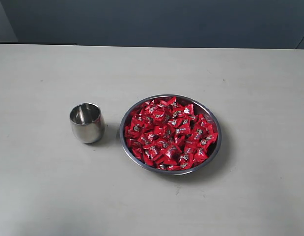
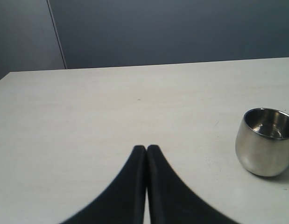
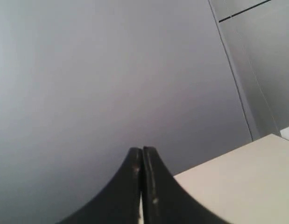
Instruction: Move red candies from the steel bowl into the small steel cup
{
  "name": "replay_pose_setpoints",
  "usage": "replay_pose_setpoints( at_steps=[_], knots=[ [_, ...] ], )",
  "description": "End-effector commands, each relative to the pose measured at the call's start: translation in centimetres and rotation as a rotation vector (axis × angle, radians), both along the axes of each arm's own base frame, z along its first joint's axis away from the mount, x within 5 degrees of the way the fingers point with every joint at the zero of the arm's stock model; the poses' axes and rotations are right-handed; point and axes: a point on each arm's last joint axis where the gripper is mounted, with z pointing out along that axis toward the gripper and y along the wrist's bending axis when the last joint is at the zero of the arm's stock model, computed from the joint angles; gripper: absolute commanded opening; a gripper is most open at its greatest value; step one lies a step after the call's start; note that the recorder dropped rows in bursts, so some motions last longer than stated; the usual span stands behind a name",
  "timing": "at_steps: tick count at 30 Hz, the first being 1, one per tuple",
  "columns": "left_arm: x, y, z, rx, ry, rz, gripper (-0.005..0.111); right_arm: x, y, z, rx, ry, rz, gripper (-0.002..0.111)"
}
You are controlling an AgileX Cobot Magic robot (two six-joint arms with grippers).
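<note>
A wide steel bowl sits near the middle of the table, heaped with many red candies. Just left of it stands the small steel cup, upright and empty; the left wrist view also catches the cup off to one side. My left gripper is shut with nothing between its black fingers, well above the table and apart from the cup. My right gripper is shut too, empty, pointing past a table corner at a grey wall. Neither gripper appears in the exterior view.
The pale table stretches around the bowl and cup. A dark blue wall runs behind its far edge. The right wrist view shows only a table corner and grey wall.
</note>
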Motion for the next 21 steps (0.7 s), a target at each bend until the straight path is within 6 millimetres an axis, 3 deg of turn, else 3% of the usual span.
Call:
replay_pose_setpoints(
  at_steps=[1,7,12,17,21],
  knots=[
    [0.0,0.0,-0.1,-0.004,-0.003,0.001,0.000,0.9,0.1,3.7,-0.159,0.038,0.001,-0.001],
    [0.0,0.0,-0.1,-0.004,-0.003,0.001,0.000,4.6,0.4,8.3,-0.268,0.177,0.056,-0.001],
    [0.0,0.0,-0.1,-0.004,-0.003,0.001,0.000,9.3,2.1,9.7,-0.363,0.280,0.283,-0.001],
    [0.0,0.0,-0.1,-0.004,-0.003,0.001,0.000,13.6,4.3,8.7,-0.370,0.340,0.608,-0.001],
    [0.0,0.0,-0.1,-0.004,-0.003,0.001,0.000,16.9,4.5,6.2,-0.342,0.470,0.684,-0.001]
  ],
)
